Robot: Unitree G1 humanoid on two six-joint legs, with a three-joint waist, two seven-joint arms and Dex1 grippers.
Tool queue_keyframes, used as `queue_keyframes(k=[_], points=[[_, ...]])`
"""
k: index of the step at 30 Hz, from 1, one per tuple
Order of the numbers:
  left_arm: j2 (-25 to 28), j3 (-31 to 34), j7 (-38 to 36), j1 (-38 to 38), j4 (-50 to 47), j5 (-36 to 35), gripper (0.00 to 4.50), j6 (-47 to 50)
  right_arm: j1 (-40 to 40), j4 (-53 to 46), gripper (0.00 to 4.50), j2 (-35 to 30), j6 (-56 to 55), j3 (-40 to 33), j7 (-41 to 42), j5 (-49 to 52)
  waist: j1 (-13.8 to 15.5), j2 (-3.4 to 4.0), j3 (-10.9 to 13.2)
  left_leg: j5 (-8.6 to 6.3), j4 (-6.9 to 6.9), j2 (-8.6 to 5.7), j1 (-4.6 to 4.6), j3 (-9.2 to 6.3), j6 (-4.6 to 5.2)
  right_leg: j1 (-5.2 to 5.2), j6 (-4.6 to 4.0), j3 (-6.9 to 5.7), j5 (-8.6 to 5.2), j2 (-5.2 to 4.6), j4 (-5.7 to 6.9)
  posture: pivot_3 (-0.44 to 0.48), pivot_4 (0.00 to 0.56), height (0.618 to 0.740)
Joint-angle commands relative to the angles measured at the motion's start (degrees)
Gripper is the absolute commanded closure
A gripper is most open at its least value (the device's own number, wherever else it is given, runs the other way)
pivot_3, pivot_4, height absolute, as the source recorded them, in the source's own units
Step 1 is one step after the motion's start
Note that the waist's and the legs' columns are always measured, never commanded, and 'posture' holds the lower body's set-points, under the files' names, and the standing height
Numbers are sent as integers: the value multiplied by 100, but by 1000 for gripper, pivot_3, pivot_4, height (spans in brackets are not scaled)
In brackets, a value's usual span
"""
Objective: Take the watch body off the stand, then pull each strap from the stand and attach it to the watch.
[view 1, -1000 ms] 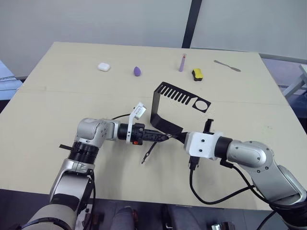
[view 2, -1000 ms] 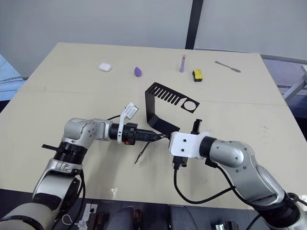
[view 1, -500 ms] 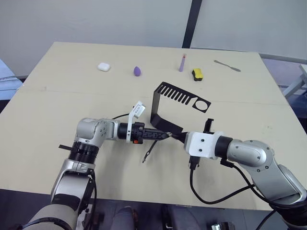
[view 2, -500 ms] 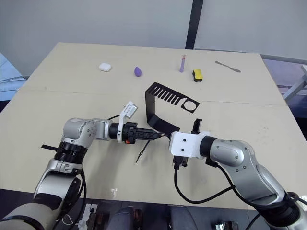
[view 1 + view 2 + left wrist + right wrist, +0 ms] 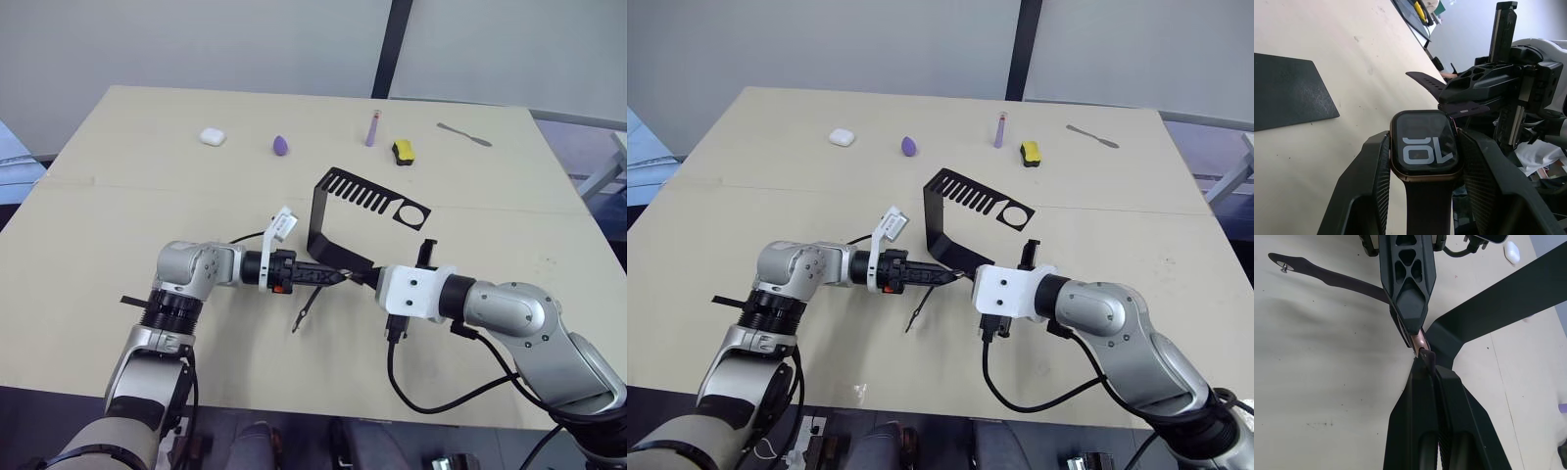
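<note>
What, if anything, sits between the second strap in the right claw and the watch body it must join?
Nothing visible. The left claw holds the watch body, one strap already hanging from it. The right claw brings the second strap up to its free edge.

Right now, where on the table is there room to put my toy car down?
Bare table lies on the robot's left, below the white case and purple blob, and on the right past the stand. It is crowded in front of the stand, where both grippers meet around the watch body.
</note>
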Motion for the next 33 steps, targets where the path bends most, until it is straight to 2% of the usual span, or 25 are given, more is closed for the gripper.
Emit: queue_keyframes(k=[1,33], points=[[-87,10,-98,-103,-277,-257,2914,31,-95,-159,4500,58,-32,-26,44,0,0,0,0,0,0,0,0,0,0,0,0,0,0,0,0,0,150,740],[-123,60,-115,-71,-418,-397,2914,210,-83,-143,4500,45,-63,-53,-4,-71,0,0,0,0,0,0,0,0,0,0,0,0,0,0,0,0,150,740]])
